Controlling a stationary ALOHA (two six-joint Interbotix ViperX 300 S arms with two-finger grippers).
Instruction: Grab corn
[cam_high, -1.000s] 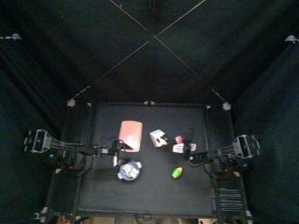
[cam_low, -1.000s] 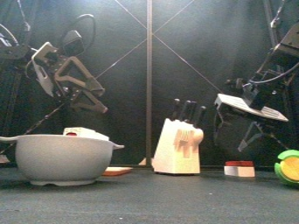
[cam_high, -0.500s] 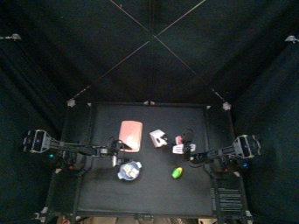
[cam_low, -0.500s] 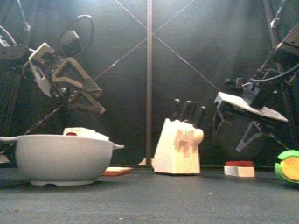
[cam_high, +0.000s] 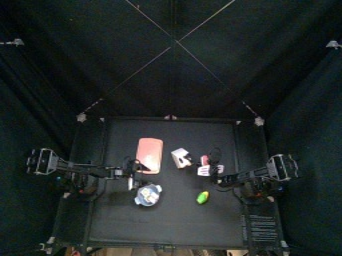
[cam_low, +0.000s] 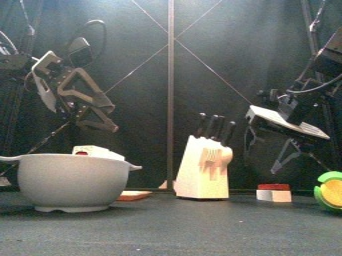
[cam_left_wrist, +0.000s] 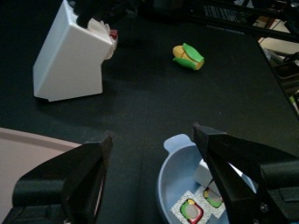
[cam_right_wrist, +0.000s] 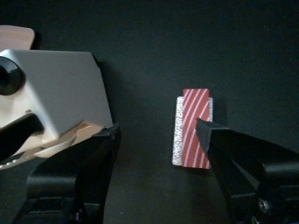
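Nearest the table's front edge, the corn lies right of the bowl; in the front view a large part of it is seen at the frame's side. The bowl's contents are shown best by the left wrist view. Farther back stand the knife block and the striped piece. The right gripper hangs with jaws wide apart, empty. The left gripper is likewise spread.
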